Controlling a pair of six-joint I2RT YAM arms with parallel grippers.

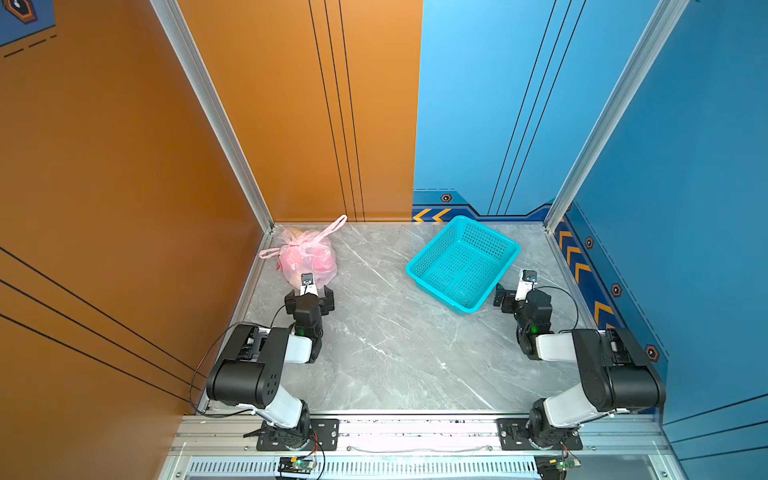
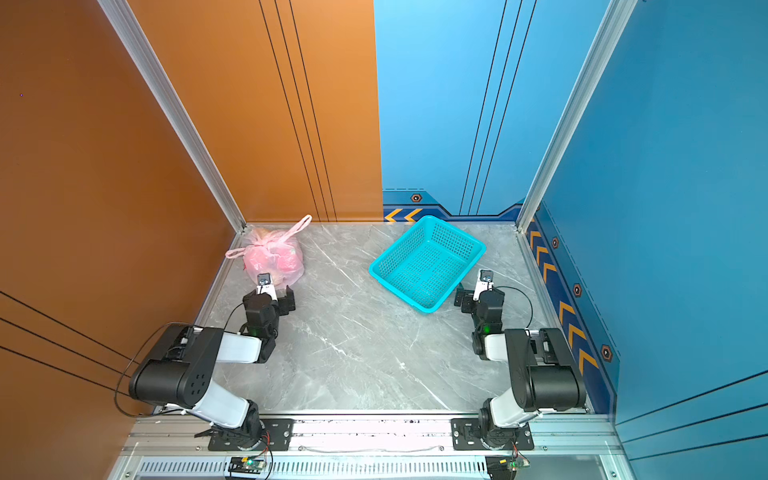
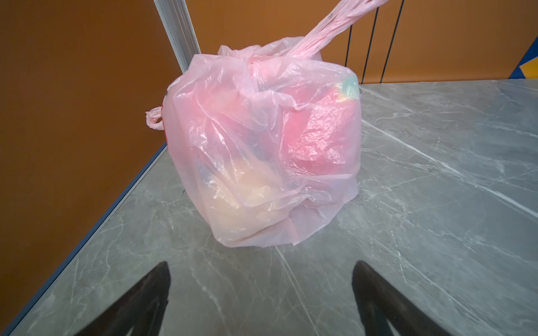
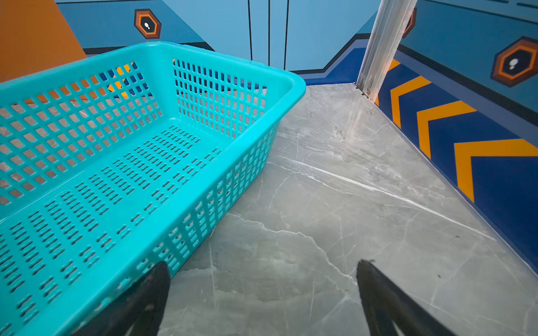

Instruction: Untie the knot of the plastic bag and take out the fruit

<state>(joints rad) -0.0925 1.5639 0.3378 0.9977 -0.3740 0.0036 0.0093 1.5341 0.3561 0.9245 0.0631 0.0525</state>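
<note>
Your grey marble-patterned tabletop (image 1: 395, 353) carries two things, set well apart. On your right half, towards the back, the teal perforated plastic basket (image 1: 484, 241) sits turned at an angle, and nothing lies in it. In the back left corner, close to the orange wall, stands the thin translucent pale pink plastic bag (image 1: 309, 259), bulging and resting on the table.

Your left gripper (image 3: 262, 264) sits just short of the bag, facing it. Its two dark fingers are spread wide with only bare table between them, and they are not touching the plastic. Your right gripper (image 4: 263, 263) is equally wide apart and holds nothing. It is just beside the basket's near right corner. In the right wrist view one finger overlaps the basket's wall, and you cannot tell whether they touch.

The fruit is all inside the bag. Through the plastic you can make out a red piece (image 3: 317, 131) with a green tip and a cream-yellow one (image 3: 247, 189) lower down.

The knot (image 3: 253, 59) sits on top of the bag, tied. One twisted handle strip (image 1: 334, 226) rises from it towards the back wall, and a smaller loop (image 1: 270, 251) pokes out towards the orange side wall.
</note>
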